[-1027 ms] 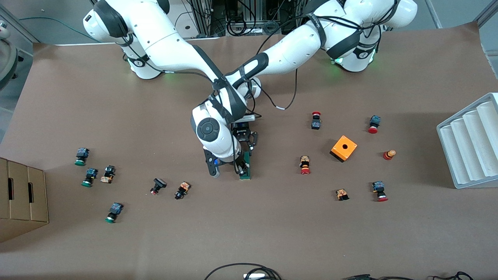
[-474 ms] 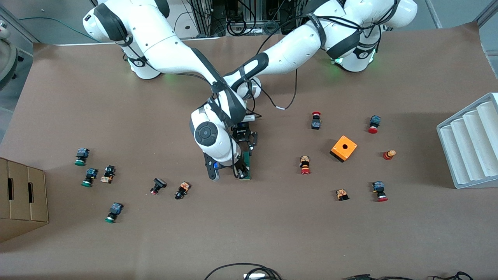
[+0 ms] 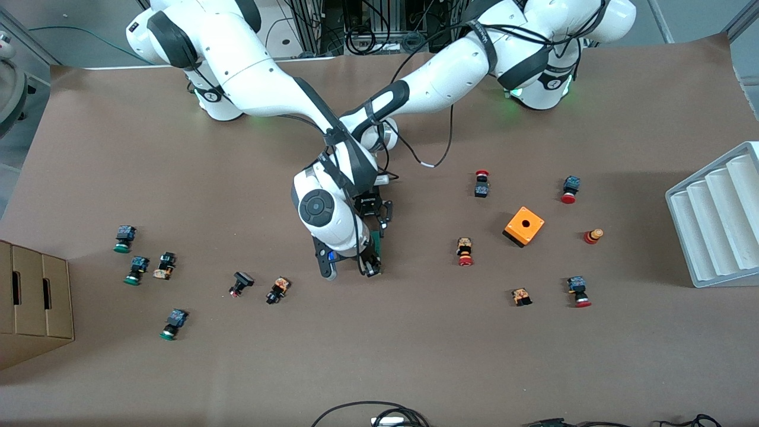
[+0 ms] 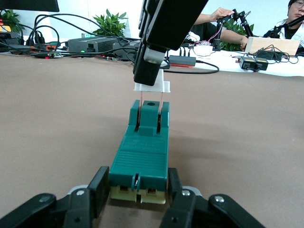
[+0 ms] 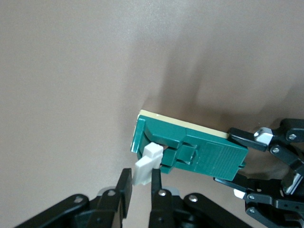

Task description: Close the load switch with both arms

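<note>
The load switch [image 3: 378, 240] is a dark-green block lying on the brown table at its middle. My left gripper [image 3: 376, 227] is shut on the end of it farther from the front camera; in the left wrist view its fingers [image 4: 99, 190] press both sides of the green body [image 4: 140, 156]. My right gripper [image 3: 370, 266] is over the nearer end, shut on the white tab [image 5: 146, 169]. In the left wrist view the tab [image 4: 152, 86] stands raised above the block on two copper blades. The right wrist view shows the block [image 5: 209, 159] and the left gripper [image 5: 236, 159] on it.
An orange box with a hole [image 3: 524, 225] and several red push buttons [image 3: 465, 252] lie toward the left arm's end. Green and black push buttons [image 3: 124, 238] and a cardboard box [image 3: 32, 302] lie toward the right arm's end. A grey ribbed rack [image 3: 717, 219] stands at the edge.
The right arm's wrist has shifted slightly, and its gripper now covers the switch's nearer end. The left arm has not moved.
</note>
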